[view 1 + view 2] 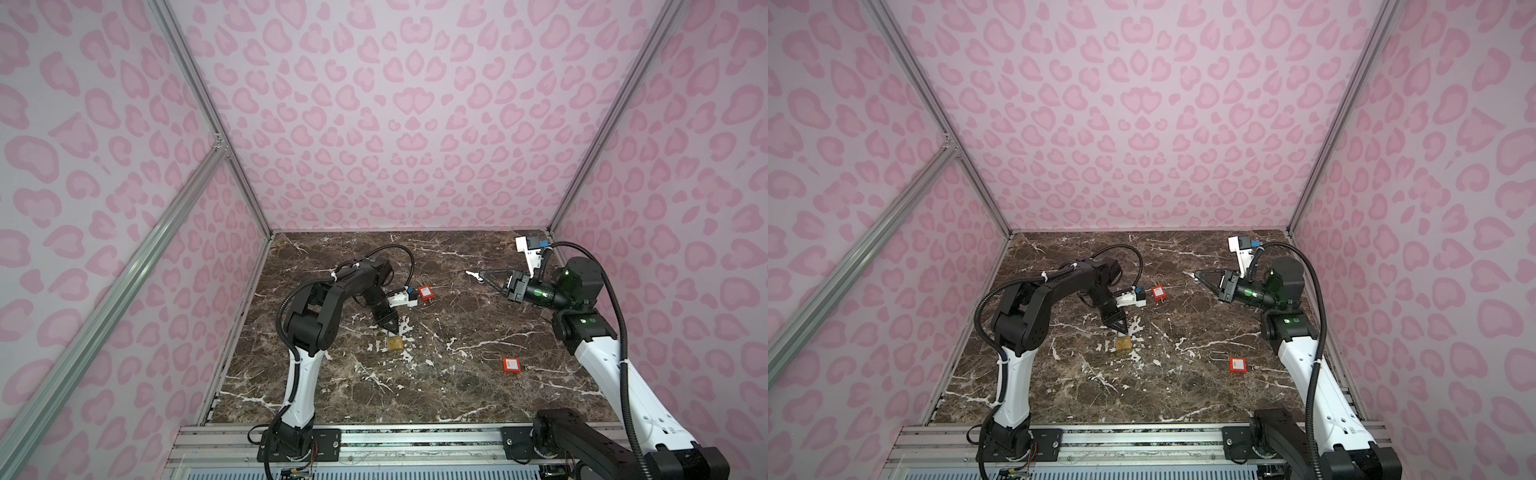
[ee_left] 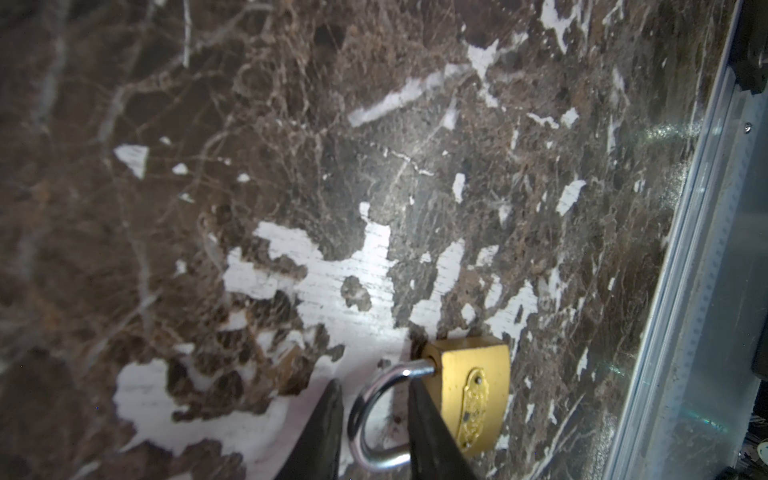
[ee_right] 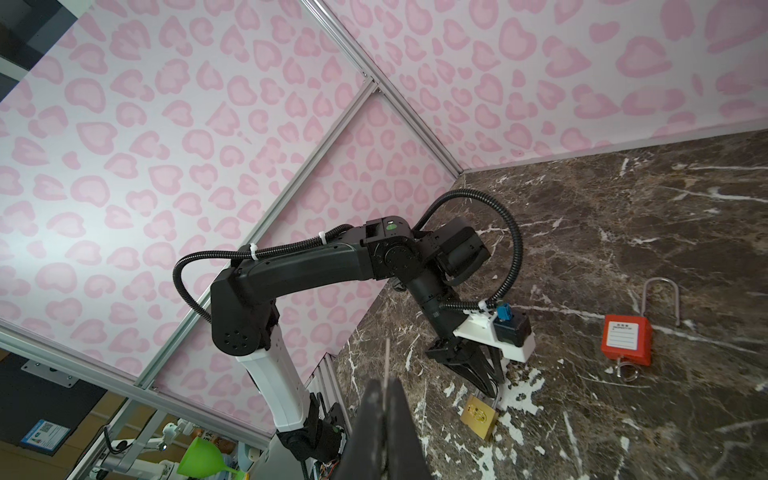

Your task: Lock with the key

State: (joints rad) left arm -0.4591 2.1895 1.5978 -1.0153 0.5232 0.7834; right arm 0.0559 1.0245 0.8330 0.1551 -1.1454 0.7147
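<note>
A gold padlock [image 1: 394, 344] [image 1: 1123, 344] lies flat on the marble table, left of centre, its steel shackle [image 2: 365, 411] pointing toward the left arm. My left gripper [image 1: 391, 330] [image 2: 374, 415] reaches down over that shackle. One finger [image 2: 328, 428] stands just outside the bend, with a thin gap. The other finger [image 2: 432, 424] crosses the shackle's legs next to the body and hides its second leg. My right gripper [image 1: 480, 276] [image 3: 386, 386] hovers above the far right of the table, shut on a small silver key [image 1: 471, 274] [image 3: 387, 361] that sticks out past its tips.
Two red padlocks with long shackles lie on the table: one [image 1: 426, 293] [image 3: 626, 340] just beyond the left gripper, another [image 1: 511, 365] at the right front. Pink patterned walls enclose three sides. An aluminium rail [image 1: 415, 436] runs along the front edge.
</note>
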